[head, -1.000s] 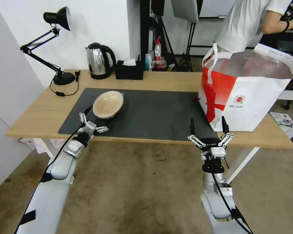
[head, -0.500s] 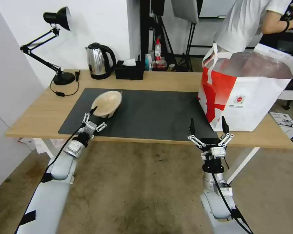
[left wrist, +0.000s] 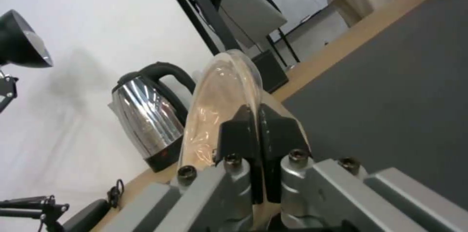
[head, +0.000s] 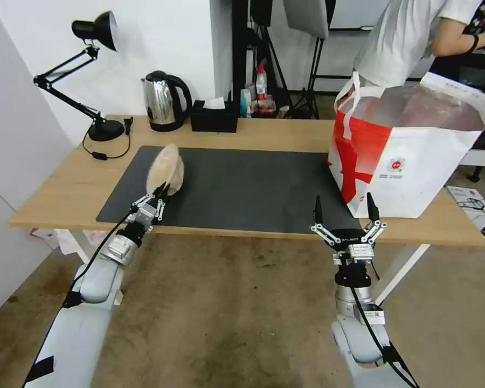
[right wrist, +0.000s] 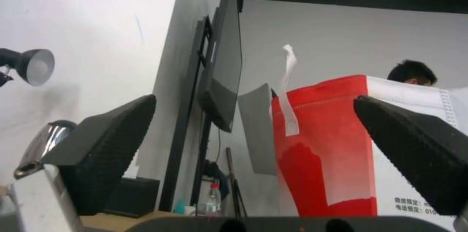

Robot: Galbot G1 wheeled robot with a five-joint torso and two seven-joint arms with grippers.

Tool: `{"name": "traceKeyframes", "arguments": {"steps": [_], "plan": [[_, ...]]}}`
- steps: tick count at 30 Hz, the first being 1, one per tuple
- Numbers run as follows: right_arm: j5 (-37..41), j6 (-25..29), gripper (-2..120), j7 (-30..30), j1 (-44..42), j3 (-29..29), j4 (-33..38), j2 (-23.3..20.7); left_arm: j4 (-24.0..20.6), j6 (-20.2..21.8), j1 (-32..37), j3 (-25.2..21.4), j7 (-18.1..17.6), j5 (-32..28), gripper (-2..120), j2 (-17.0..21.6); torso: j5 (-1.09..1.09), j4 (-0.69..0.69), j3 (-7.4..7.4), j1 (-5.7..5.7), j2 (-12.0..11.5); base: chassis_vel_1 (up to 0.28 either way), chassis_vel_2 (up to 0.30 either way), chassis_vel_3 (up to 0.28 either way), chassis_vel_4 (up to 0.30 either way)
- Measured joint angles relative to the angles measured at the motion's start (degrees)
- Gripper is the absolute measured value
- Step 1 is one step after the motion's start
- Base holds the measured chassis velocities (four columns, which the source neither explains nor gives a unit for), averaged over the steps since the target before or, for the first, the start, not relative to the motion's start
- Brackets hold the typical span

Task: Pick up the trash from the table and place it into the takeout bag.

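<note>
With its fingers pinched on the rim, the left gripper [head: 160, 189] holds the beige bowl [head: 165, 167] on edge above the mat [head: 253, 183], presumably for bagging; the right gripper [head: 343, 211] waits spread in front of the takeout bag [head: 409, 156].

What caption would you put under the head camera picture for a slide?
Left gripper holds a beige bowl on edge over the mat; right gripper waits open near the takeout bag.

Your left gripper [left wrist: 257, 129] is pinching the rim of the beige bowl [left wrist: 222, 93], its fingers pressed together and holding it on edge. Behind it, the steel kettle [left wrist: 144, 116] is standing on the table [left wrist: 336, 51], beside the grey mat [left wrist: 390, 93].
</note>
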Motion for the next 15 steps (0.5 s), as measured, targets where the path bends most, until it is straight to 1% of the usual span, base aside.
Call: {"name": "traceKeyframes", "arguments": {"steps": [9,15], "plan": [[0.00,0.00,100,0.00,0.00,0.00,0.00,0.00,-0.83,-0.02,0.43,-0.20,-0.13,-0.35,0,0.13,0.00,0.00,0.01,0.00,0.00,0.000,0.000,0.000,0.000],[0.00,0.00,100,0.00,0.00,0.00,0.00,0.00,-1.59,-0.07,0.02,0.71,-1.89,-1.46,0,1.45,0.00,0.00,0.01,0.00,0.00,0.000,0.000,0.000,0.000]]}}
